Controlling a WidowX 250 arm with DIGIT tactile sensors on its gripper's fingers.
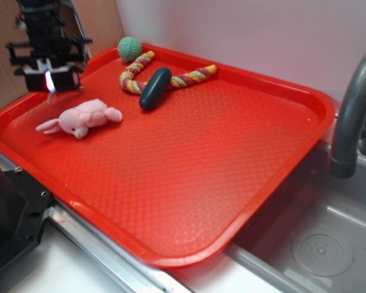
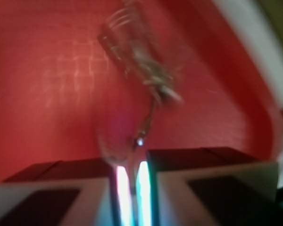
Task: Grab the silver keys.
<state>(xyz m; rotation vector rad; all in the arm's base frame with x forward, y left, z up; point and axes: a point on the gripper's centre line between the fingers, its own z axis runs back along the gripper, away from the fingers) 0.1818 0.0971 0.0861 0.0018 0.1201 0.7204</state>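
Silver keys (image 2: 141,70) dangle (blurred) from the clamped gripper (image 2: 131,169), above the red tray (image 2: 47,84).

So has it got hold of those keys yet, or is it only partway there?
It looks mostly done. In the wrist view the tool is nearly closed on a thin ring, and the silver keys dangle blurred from it over the red tray. In the exterior view the tool is raised above the tray, beside the pink plush toy. Left: just keeping hold.

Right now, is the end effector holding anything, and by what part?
Yes. The end effector is shut on the keys, pinching the thin ring; the keys dangle, blurred, above the red tray.
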